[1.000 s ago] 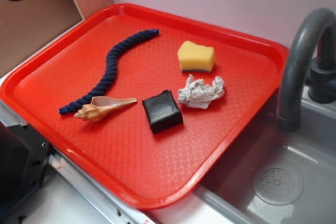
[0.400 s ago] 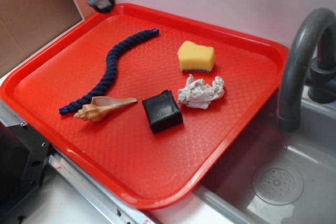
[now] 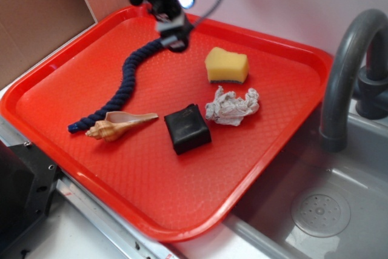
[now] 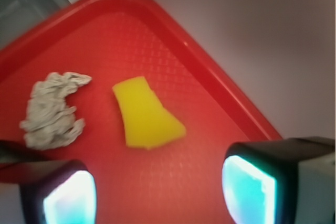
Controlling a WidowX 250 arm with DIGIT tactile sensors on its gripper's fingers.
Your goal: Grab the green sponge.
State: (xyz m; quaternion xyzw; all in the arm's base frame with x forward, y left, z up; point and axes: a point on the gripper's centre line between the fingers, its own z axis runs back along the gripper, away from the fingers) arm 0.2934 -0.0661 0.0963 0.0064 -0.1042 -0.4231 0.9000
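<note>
Gripper [image 3: 176,42] is hanging with jaws spread wide — visible only from the wrist view — over the red tray's [image 3: 151,186] 12 o'clock edge. Green sponge [image 3: 227,66] is lying at its 3 o'clock; exterior view alone is showing its dark underlayer.

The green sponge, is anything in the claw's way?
No, nothing visible. The claw hangs open above the tray, with bare tray between it and the green sponge. The paper wad lies off to the side.

a toy kitchen counter: grey plastic sink [image 3: 339,222] with a curved faucet [image 3: 348,71], red tray [image 3: 182,210] alongside
</note>
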